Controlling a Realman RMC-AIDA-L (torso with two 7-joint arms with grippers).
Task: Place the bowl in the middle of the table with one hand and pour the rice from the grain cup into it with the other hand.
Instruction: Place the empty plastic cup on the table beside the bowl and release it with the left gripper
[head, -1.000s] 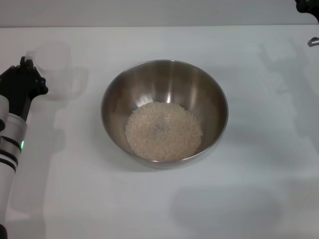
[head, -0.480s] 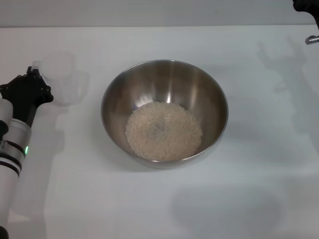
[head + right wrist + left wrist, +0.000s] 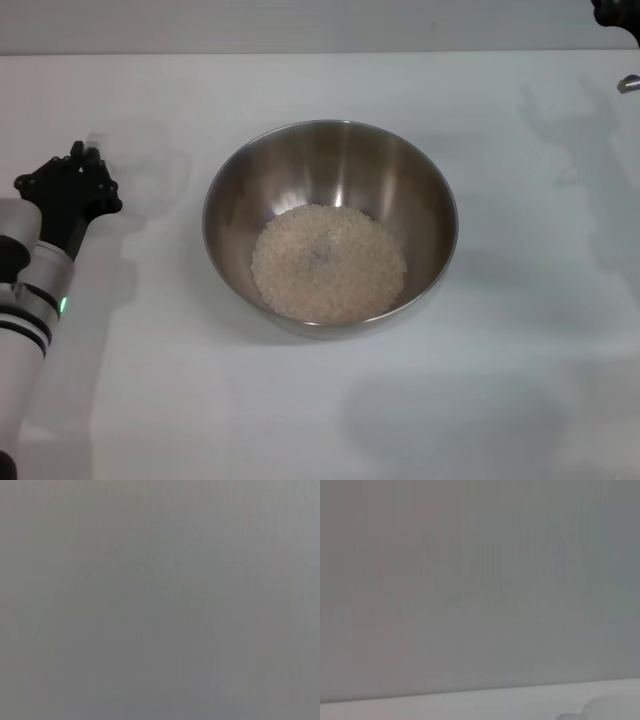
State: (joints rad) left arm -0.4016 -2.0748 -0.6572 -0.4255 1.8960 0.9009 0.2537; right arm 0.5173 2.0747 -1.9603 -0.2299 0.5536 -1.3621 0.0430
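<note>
head view, bowl: the bowl (image 3: 331, 224) sits mid-tabletop (image 3: 330, 410), upright, unmoved across the earlier frames.
head view, rice: the rice (image 3: 328, 262) lies as a pale heap on the bowl floor; same heap as a second ago, so the pour looks done.
head view, left tool: the left tool (image 3: 72, 185) is at the left edge, well apart from the bowl. It has slid toward the camera and slightly inward over the last second.
head view, grain cup: a second ago the frosted cup stood clear just beyond the left tool; half a second ago fainter; now only a pale trace at the tool tip (image 3: 95, 143), faint, but it is the grain cup.
head view, left tool state: it is nearly shut, and has hold of the cup.
head view, right tool: the right tool (image 3: 618, 12) shows only as a dark bit at the far right corner, parked; opening cannot be told. Barely any shift from earlier.
head view, meaning: judged, pour complete, placing not yet; left arm seems to be setting the cup down.
left wrist view: flat grey blank, a pale strip of tabletop (image 3: 470, 707) along one edge, a vague rounded shape in the corner, unidentifiable. No fingers visible.
right wrist view: uniform grey, nothing to name, no tool seen.
</note>
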